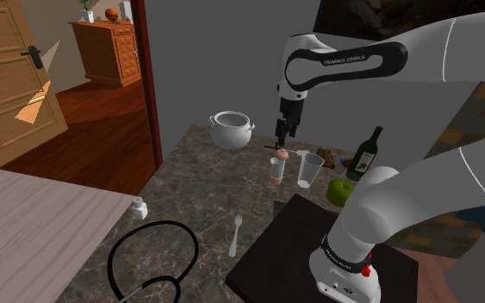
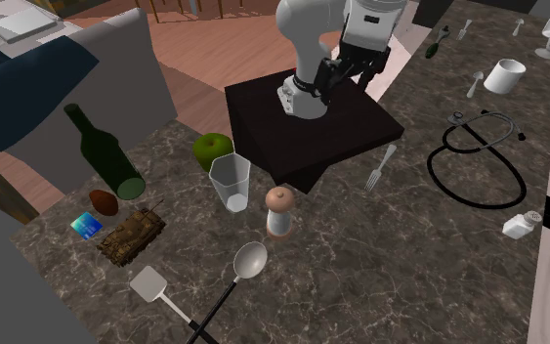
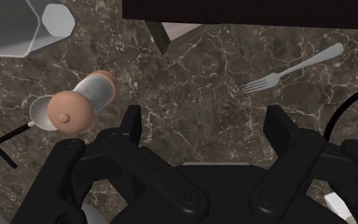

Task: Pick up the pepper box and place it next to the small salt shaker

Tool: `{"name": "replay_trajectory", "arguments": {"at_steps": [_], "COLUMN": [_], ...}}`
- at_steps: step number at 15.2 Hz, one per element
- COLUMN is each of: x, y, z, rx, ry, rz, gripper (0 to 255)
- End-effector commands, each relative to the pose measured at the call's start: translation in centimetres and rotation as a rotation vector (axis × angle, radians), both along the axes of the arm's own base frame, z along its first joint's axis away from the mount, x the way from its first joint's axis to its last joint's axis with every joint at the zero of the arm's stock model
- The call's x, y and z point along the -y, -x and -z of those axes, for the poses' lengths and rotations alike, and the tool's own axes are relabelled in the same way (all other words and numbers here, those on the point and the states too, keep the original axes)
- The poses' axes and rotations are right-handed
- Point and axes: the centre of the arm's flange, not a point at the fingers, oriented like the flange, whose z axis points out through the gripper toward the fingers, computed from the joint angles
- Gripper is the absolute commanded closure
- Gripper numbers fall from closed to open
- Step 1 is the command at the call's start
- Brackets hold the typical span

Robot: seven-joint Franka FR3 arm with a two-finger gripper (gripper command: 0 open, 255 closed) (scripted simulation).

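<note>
The pepper box (image 1: 277, 168) (image 2: 279, 211), a grey cylinder with a round brown top, stands upright on the dark marble counter beside a clear glass. My gripper (image 1: 281, 145) hangs a little above it, open. In the wrist view the pepper box (image 3: 82, 102) lies outside one of the fingers (image 3: 131, 122), and nothing sits between the open gripper (image 3: 203, 124) tips but bare counter. The small white salt shaker (image 1: 139, 207) (image 2: 520, 225) stands far off, near the counter's edge at the shoulder view's left, past a fork and a black stethoscope.
Close by are the clear glass (image 1: 309, 170), a green apple (image 1: 341, 191), a dark bottle (image 1: 365, 155) and a ladle (image 2: 248, 262). The fork (image 1: 234, 234) and stethoscope (image 1: 150, 258) lie between pepper box and shaker. A white pot (image 1: 232, 129) sits further back. The black stand (image 1: 301, 241) borders the counter.
</note>
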Motion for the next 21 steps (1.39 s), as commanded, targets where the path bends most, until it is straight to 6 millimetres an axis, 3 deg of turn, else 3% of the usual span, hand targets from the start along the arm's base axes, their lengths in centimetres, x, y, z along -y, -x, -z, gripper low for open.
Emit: {"name": "replay_trajectory", "arguments": {"at_steps": [1, 17, 21], "x": [2.2, 16.8, 17.5], "y": [-0.7, -8.2, -8.5], "z": [1.5, 14.3, 16.5], "rx": [0.005, 0.029, 0.030], "ry": [0.001, -0.005, -0.005], "rz": [-0.020, -0.165, -0.172], "gripper": [0, 0, 0]}}
